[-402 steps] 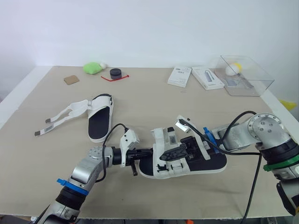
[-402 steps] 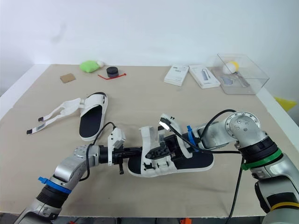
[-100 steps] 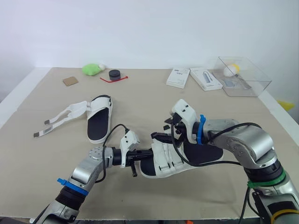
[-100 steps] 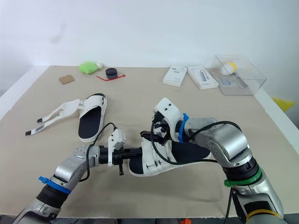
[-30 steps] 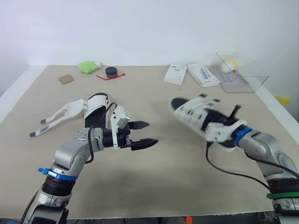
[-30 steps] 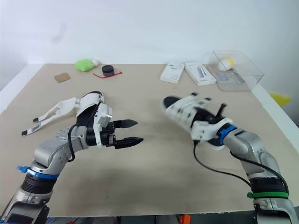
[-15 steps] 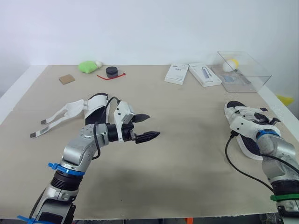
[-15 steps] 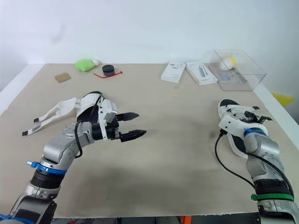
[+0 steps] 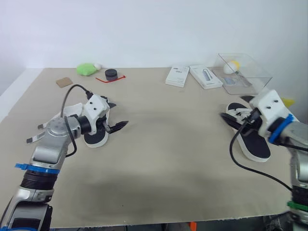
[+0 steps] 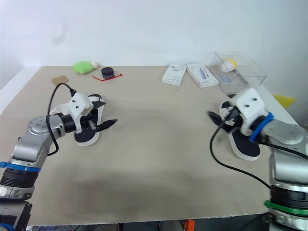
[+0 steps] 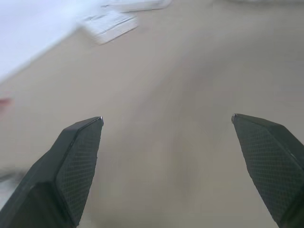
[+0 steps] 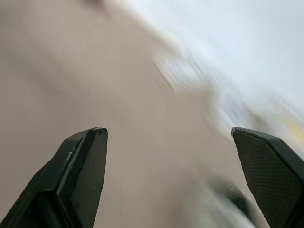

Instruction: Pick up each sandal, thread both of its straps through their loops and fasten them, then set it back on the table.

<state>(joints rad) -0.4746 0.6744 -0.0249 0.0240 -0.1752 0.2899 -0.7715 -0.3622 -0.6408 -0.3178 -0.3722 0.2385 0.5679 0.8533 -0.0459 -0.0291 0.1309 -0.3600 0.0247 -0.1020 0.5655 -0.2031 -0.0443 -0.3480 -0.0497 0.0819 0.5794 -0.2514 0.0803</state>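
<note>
A white sandal with a black insole (image 9: 95,139) lies at the table's left, its loose straps (image 9: 35,137) trailing left. My left gripper (image 9: 117,126) hovers just right of it, open and holding nothing; the left wrist view has its fingers (image 11: 76,166) wide apart over bare table. The second sandal (image 9: 255,144) lies flat near the right edge, its straps partly hidden behind my right gripper. My right gripper (image 10: 216,119) is just above its left end, open and empty, fingers (image 12: 80,171) spread in the right wrist view.
Along the back stand a green lump (image 9: 86,69), a black round lid (image 9: 111,74) with a red tie, a brown card (image 9: 61,82), two white boxes (image 9: 177,76) (image 9: 205,77) and a clear box (image 9: 243,72). The table's right edge runs close to the second sandal.
My right gripper has opened, let go of the second sandal, which now lies on the table, and lifted off it. My left arm has drawn back leftward to the first sandal.
</note>
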